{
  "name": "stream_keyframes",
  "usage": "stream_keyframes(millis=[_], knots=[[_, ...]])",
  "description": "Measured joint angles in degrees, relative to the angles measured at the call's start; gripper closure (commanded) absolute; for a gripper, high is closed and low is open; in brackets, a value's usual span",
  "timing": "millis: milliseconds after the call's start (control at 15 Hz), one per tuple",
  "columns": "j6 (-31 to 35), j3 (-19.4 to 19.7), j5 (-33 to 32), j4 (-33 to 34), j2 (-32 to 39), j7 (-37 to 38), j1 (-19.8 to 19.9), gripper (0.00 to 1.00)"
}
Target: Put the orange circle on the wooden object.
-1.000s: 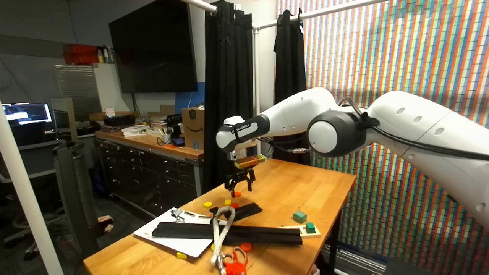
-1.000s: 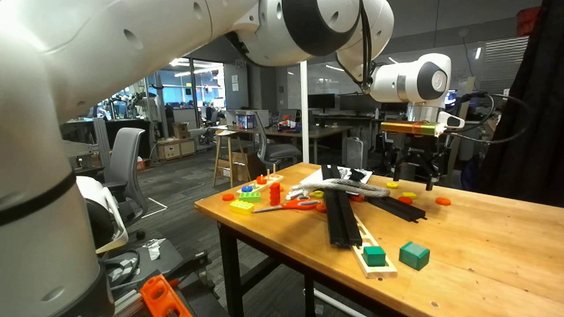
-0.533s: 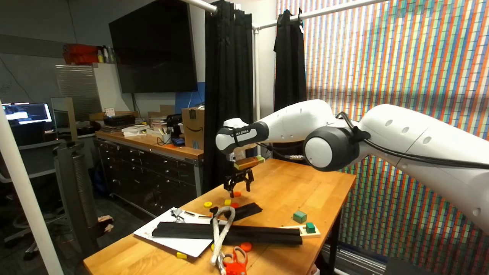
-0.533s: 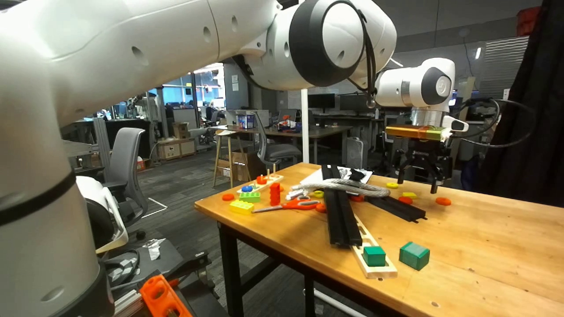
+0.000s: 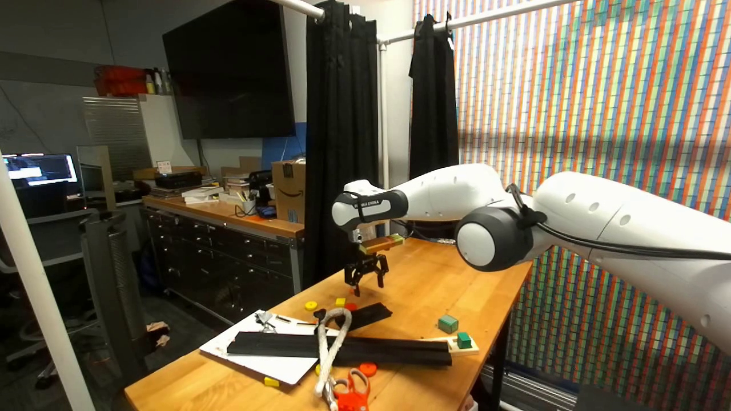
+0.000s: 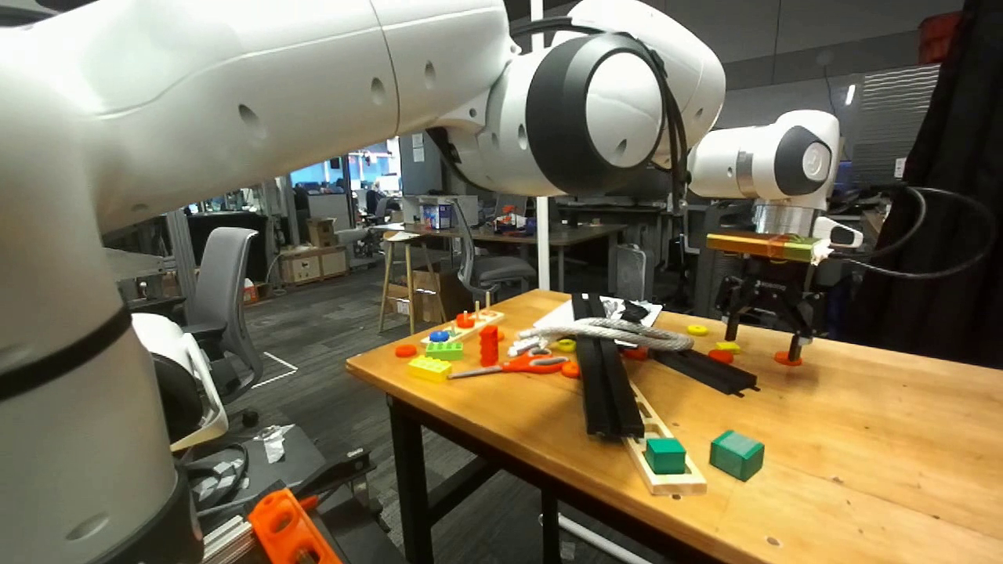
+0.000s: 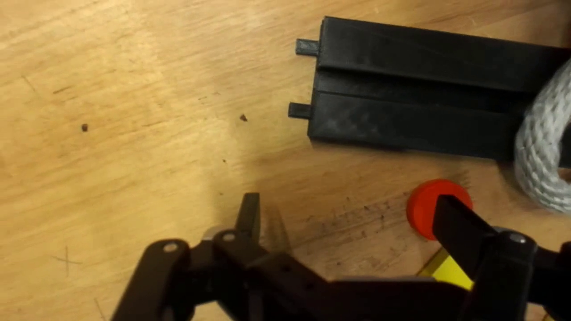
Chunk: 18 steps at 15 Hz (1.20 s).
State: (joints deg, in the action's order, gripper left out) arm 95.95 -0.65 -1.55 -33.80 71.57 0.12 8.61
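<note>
My gripper [image 6: 764, 341] is open and empty, low over the tabletop; it also shows in an exterior view [image 5: 369, 288] and the wrist view [image 7: 349, 198]. An orange circle [image 6: 780, 359] lies behind one fingertip. A redder circle [image 6: 721, 356] lies beside it and shows partly behind a finger in the wrist view [image 7: 420, 210]. More orange circles [image 6: 406, 350] [image 6: 571, 370] lie farther off. A pale wooden board with slim upright pegs [image 6: 494, 317] holds orange and blue rings. Another pale slotted wooden piece [image 6: 680, 487] lies partly under black track. I cannot tell which is the wooden object.
A yellow block [image 7: 448, 269] is near the gripper. Black track pieces [image 6: 607, 384] [image 7: 419, 89], a grey rope loop [image 6: 627, 333] and orange scissors [image 6: 529, 363] crowd the middle. Green blocks [image 6: 736, 454] [image 6: 665, 456] and a white board [image 5: 268, 365] are on the table [image 6: 862, 454].
My gripper has lowered and moved to the right in both exterior views, so a fingertip now overlaps the orange circle. It stays open. The objects on the table have not moved.
</note>
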Motion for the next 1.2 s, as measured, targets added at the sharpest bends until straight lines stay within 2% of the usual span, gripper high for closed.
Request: stream_keyframes(millis=[533, 1200], knots=[[-1.27, -1.77, 0.06, 2.76, 1.61, -0.87, 0.89, 0.0], [7.76, -7.19, 0.07, 2.89, 4.11, -3.58, -0.57, 0.0]])
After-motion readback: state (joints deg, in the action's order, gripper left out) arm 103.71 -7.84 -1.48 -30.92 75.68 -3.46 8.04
